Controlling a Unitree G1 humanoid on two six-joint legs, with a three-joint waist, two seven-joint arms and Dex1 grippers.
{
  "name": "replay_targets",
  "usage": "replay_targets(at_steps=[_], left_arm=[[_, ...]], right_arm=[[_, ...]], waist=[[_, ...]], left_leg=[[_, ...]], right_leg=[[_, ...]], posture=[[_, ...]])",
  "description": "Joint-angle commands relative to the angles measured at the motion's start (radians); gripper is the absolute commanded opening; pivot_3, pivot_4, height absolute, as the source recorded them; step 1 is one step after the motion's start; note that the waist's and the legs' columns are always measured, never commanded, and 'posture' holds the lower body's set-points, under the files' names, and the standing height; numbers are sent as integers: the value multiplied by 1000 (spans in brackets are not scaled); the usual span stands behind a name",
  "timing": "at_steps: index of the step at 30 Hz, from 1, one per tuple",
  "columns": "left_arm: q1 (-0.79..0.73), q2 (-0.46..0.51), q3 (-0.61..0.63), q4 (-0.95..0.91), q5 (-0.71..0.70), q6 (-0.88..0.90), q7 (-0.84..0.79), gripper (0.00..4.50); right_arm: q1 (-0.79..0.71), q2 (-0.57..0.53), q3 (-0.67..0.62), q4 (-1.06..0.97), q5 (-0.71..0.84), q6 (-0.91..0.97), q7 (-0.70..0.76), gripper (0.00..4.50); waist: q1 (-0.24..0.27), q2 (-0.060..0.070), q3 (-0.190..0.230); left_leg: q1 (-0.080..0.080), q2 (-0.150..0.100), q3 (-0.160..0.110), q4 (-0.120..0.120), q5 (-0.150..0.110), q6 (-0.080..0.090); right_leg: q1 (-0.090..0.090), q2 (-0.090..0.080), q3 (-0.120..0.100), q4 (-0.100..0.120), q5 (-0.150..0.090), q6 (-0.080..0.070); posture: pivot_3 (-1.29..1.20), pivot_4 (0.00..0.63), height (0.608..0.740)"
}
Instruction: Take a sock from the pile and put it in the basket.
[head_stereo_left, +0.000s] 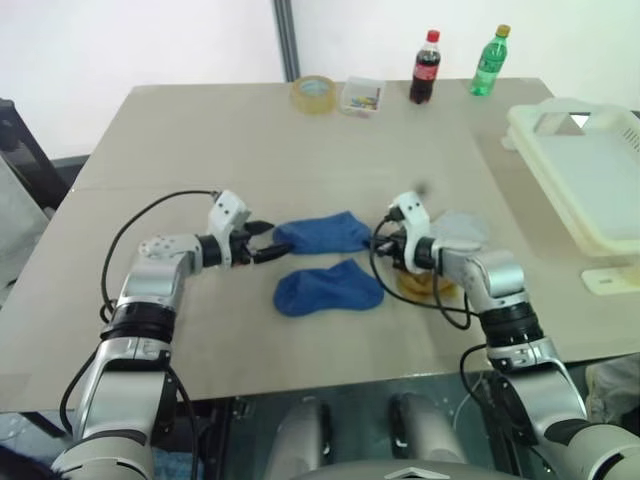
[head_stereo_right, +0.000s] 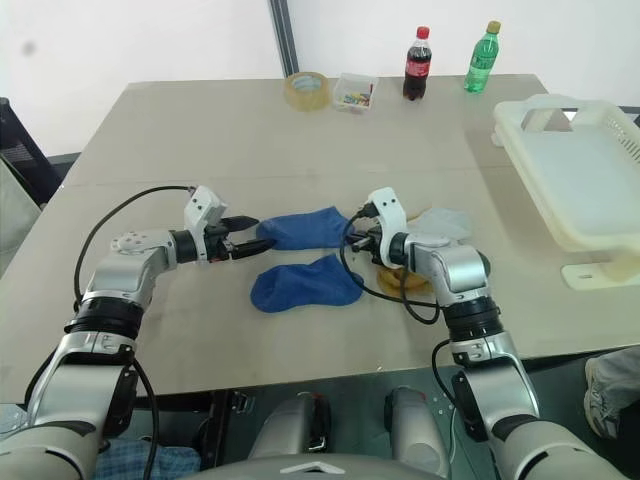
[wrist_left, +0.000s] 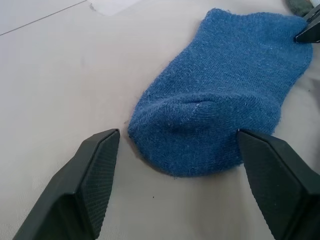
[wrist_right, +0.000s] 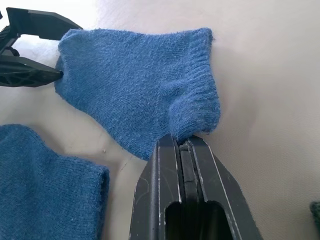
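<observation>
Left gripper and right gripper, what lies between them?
The blue sock spans from the left gripper to the right gripper, seen in both eye views.

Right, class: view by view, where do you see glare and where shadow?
Left eye view: the wall behind the table is washed out white, the basket glares pale, and shadows on the table are faint. Left wrist view: a soft dark rim under the blue sock at its toe. Right wrist view: a bright patch on the table beyond that sock, shade beneath its cuff.
</observation>
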Motion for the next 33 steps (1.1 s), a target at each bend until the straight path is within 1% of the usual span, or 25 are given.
replay_targets(at_steps=[1,2,3,4,6,7,14,18,22,26,28,30,33], left_arm=[[-6,4,-1,-2,-3,32,-24,2604],[-9,2,2,-3,-8,40,-24,2130],[-12,1,3,-2,-8,46,-26,1938],[-14,1,3,-1,-8,51,-28,1298],[-19,2,-2,5,-1,50,-30,326],[-22,1,-2,9,0,52,-32,24],[-33,1,4,24,1,56,-42,24],[-13,9,29,-23,-16,78,-16,24],[45,17,129,-183,-158,199,-44,24],[170,54,268,-460,-417,468,-77,24],[251,78,332,-597,-533,596,-56,24],[320,95,396,-695,-633,701,-17,24],[428,113,462,-803,-720,784,30,24]], right_arm=[[2,10,3,-28,13,-6,-11,0],[3,11,3,-31,13,-6,-15,0],[4,11,3,-31,12,-8,-19,0],[4,12,3,-31,11,-11,-23,0],[5,14,3,-29,9,-15,-30,0],[5,15,2,-29,9,-18,-33,0],[10,15,-3,-37,16,-24,-46,0],[19,12,-8,-82,27,-17,-51,0],[32,-2,-40,-217,60,47,-81,0],[77,-28,-86,-417,124,176,-113,0],[114,-9,-147,-527,181,277,-150,0],[163,-4,-189,-637,224,369,-174,0],[230,-11,-228,-770,270,484,-202,0]], waist=[[0,0,0],[0,0,0],[0,0,0],[0,0,0],[0,0,0],[0,0,0],[0,0,0],[0,0,0],[-2,0,0],[-1,-1,1],[-1,-1,1],[0,-1,1],[2,-1,1]], left_leg=[[0,0,0,0,0,0],[0,0,0,0,0,0],[0,0,0,0,0,0],[0,0,0,0,0,0],[0,0,0,0,0,0],[0,0,0,0,0,0],[0,0,0,0,0,0],[0,0,0,0,0,0],[-2,1,0,0,0,0],[-5,3,0,0,0,0],[-7,3,0,0,0,0],[-7,3,0,0,0,0],[-6,3,-1,0,0,0]], right_leg=[[0,0,0,0,0,0],[0,0,0,0,0,0],[0,0,0,0,0,0],[0,0,0,0,0,0],[0,0,0,0,0,0],[0,0,0,0,0,0],[0,0,0,0,0,0],[0,0,0,0,0,0],[-2,0,1,0,0,0],[-5,-1,1,1,0,0],[-7,-1,1,0,0,0],[-7,-1,1,0,0,0],[-6,-2,1,0,0,0]], posture=[[0,150,740],[0,150,740],[0,150,740],[0,150,740],[0,150,740],[0,150,740],[0,150,740],[0,150,740],[0,150,740],[0,150,740],[0,150,740],[0,150,740],[0,150,740]])
